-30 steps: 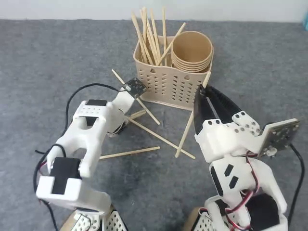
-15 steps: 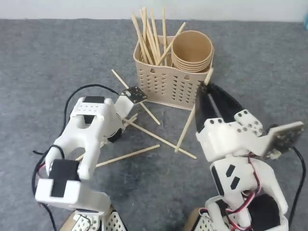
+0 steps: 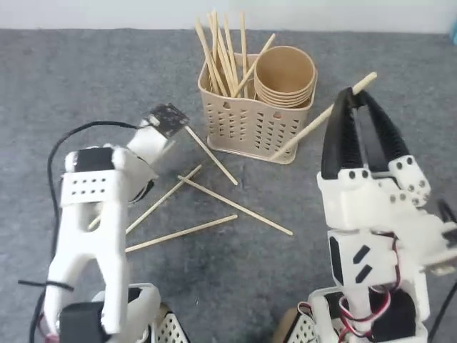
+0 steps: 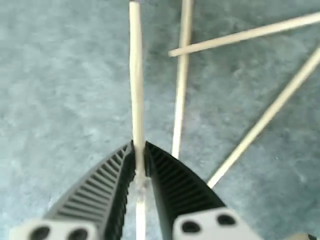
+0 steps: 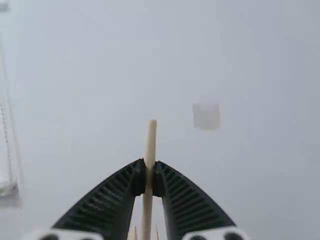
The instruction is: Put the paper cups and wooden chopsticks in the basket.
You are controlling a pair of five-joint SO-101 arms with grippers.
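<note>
The beige basket (image 3: 246, 125) stands at the back with a stack of paper cups (image 3: 285, 75) and several wooden chopsticks (image 3: 221, 50) upright in it. My right gripper (image 3: 355, 96) is raised to the right of the basket, shut on a chopstick (image 3: 314, 121) that slants down towards the basket's front corner. In the right wrist view the gripper (image 5: 149, 175) pinches that stick (image 5: 150, 140). My left gripper (image 4: 140, 165) is low over the carpet, shut on a chopstick (image 4: 135, 75). Three loose chopsticks (image 4: 182, 75) lie beyond it.
On the grey carpet in front of the basket lie several loose chopsticks, among them a long one (image 3: 235, 206), one (image 3: 182, 234) nearer the front, and one (image 3: 211, 155) close to the basket. The left arm's body (image 3: 93, 193) stands to their left.
My right gripper has lifted its chopstick from beside the basket up into the air. The left arm has drawn back to the left, and a chopstick on the carpet has shifted with it.
</note>
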